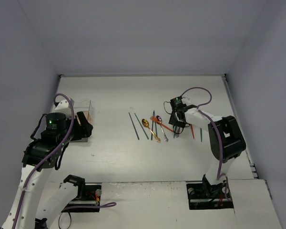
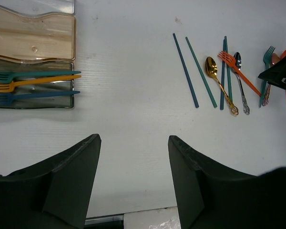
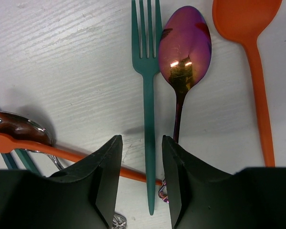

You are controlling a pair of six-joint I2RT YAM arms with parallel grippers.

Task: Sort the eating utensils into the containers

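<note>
R gripper (image 3: 141, 139) sits over teal fork (image 3: 148, 81), jaws part open, one each side of its handle w/o pinching it; nothing held. Fork lies flat on white table (image 3: 62, 57), centre-right of scene, just beside a glossy purple-gold spoon (image 3: 185, 47) & a matte orange spoon (image 3: 257, 71). L gripper (image 2: 133, 138) part open, empty, near the container (image 2: 38, 28) at left. Container is clear plastic w/ a tan section; three slim forks (image 2: 38, 78) lie lengthwise in one smoky compartment.

A white table (image 2: 133, 95) carries a clear divided box (image 2: 33, 45) at left, with scattered utensils (image 2: 210, 67) right of centre.
</note>
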